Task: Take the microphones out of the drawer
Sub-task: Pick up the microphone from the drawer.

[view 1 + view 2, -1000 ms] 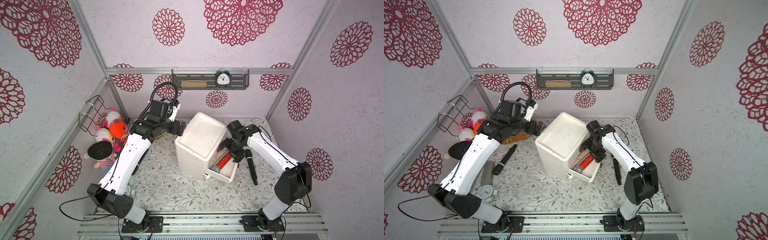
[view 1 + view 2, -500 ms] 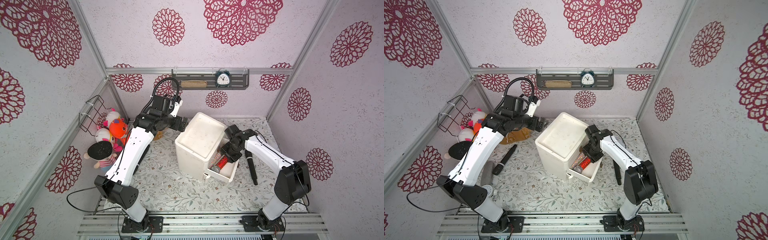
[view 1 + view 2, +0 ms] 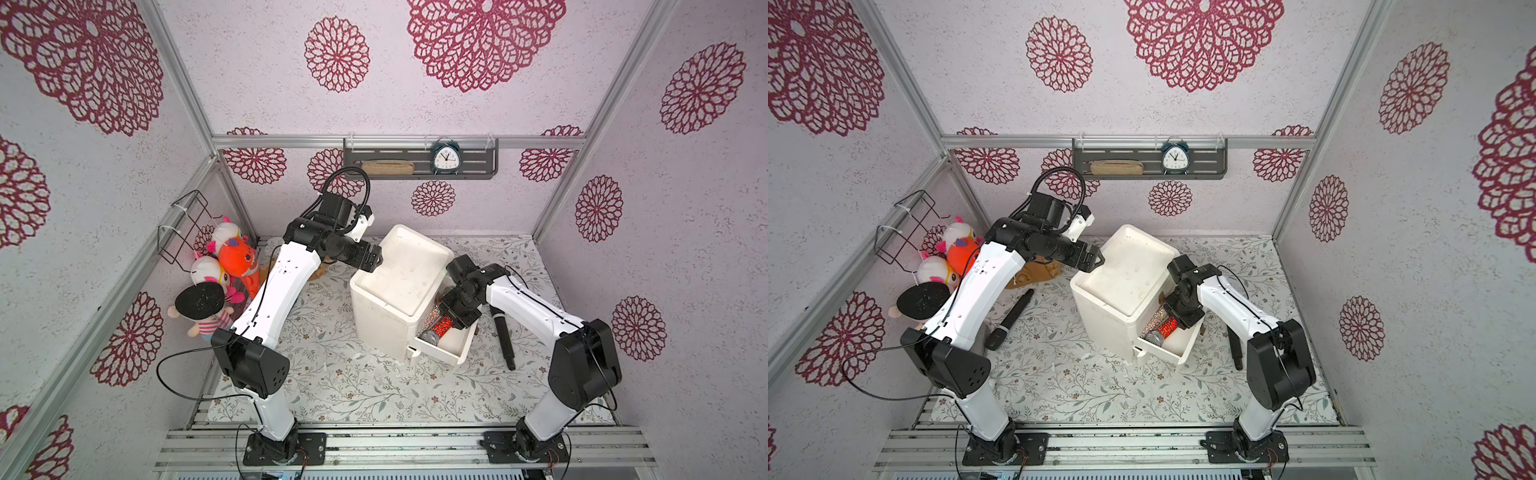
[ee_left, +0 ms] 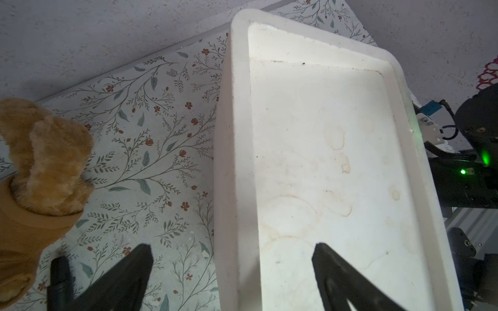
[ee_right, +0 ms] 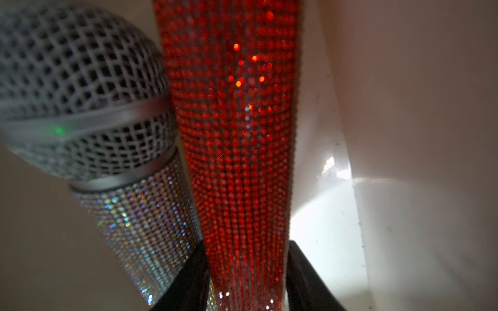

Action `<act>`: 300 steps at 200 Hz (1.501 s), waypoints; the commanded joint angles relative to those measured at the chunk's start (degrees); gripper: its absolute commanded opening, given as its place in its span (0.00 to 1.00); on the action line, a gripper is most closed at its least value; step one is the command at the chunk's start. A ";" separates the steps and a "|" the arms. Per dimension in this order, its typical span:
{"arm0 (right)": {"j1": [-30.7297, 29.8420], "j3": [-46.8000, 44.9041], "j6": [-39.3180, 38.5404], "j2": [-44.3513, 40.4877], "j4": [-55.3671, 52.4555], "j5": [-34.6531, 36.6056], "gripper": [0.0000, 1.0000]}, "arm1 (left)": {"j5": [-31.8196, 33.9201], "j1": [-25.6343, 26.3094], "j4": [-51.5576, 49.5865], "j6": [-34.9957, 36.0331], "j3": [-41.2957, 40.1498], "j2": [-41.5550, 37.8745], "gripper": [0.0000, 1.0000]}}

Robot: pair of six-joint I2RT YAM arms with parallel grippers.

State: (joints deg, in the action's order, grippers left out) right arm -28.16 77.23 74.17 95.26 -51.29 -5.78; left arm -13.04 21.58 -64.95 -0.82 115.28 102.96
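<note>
The right end effector [image 5: 246, 272] is clamped on the red rhinestone microphone [image 5: 237, 134] inside the open drawer [image 3: 451, 353] (a silver microphone [image 5: 107, 134] lies touching it). The left end effector [image 4: 231, 258] hangs wide open, empty, over the white cabinet's [image 3: 399, 270] top edge.

Two microphones [image 3: 436, 328] side by side in the open drawer [image 3: 451, 353] — cabinet [image 3: 382, 328] behind.

The red microphone [image 5: 237, 150] runs past the right wrist view's edges, its head unseen, sequins blurred.
</note>
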 commanded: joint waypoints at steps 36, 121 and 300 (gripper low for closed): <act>-1.08 -2.75 3.03 -0.19 4.29 -0.50 0.37 | 0.71 -0.43 -2.46 1.51 1.26 2.80 0.99; -3.71 -0.98 2.62 2.38 2.71 3.90 0.29 | 1.23 -0.43 -1.85 1.48 0.05 3.32 0.99; -4.58 3.60 0.83 -3.13 2.34 10.47 0.00 | 4.08 -0.25 -5.28 2.49 2.93 5.11 0.16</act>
State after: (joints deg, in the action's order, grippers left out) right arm -32.12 78.06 75.07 94.70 -50.72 1.78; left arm -12.12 22.02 -69.60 0.78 117.03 107.61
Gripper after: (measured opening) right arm 0.393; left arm 0.243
